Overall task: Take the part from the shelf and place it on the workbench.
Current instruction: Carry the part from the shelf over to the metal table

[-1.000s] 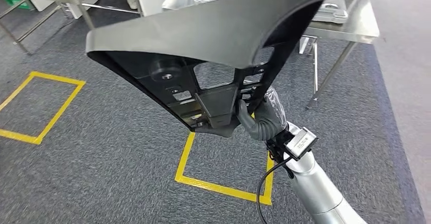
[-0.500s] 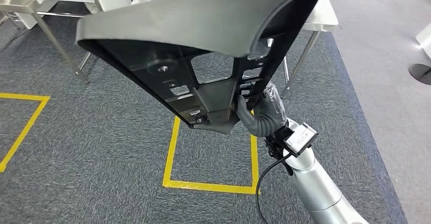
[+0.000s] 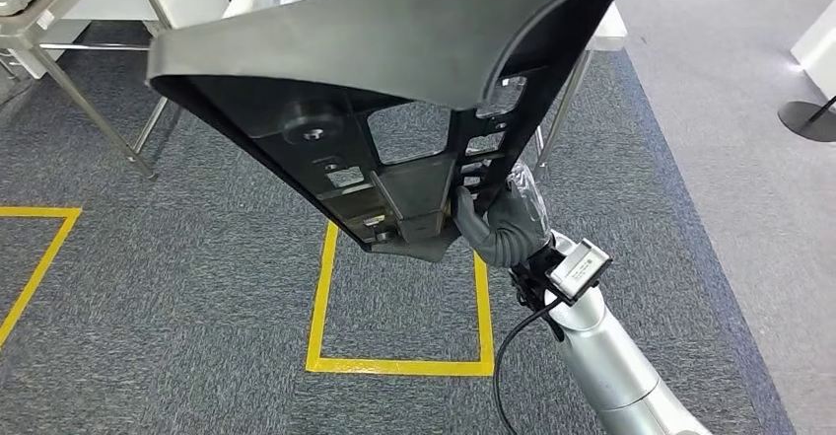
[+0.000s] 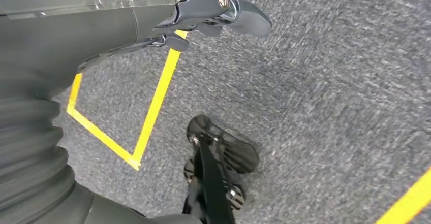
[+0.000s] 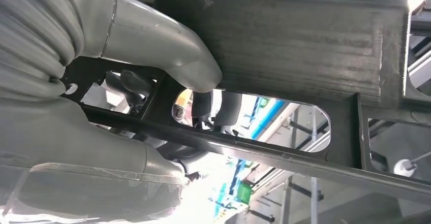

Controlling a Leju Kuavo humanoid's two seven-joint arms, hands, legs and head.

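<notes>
The part (image 3: 394,70) is a large black plastic panel, ribbed on its underside with several cut-outs. My right hand (image 3: 498,223) grips it at its lower end and holds it up in front of the head camera. From the right wrist the thumb (image 5: 167,46) presses on the panel's frame (image 5: 284,36) and darker fingers reach through a slot. My left hand (image 4: 152,26) hangs over the carpet, fingers stretched out and holding nothing. A steel workbench (image 3: 609,31) lies behind the part, largely hidden by it.
Grey carpet carries a yellow taped square (image 3: 399,356) just below the part and another yellow corner (image 3: 39,248) at the left. A second steel table (image 3: 59,21) stands at the back left. A dark round stand base (image 3: 806,119) sits on the smooth floor at the right.
The whole scene has slid left and downward as the camera moved; the workbench is more central. The part stays in my right hand, held the same way.
</notes>
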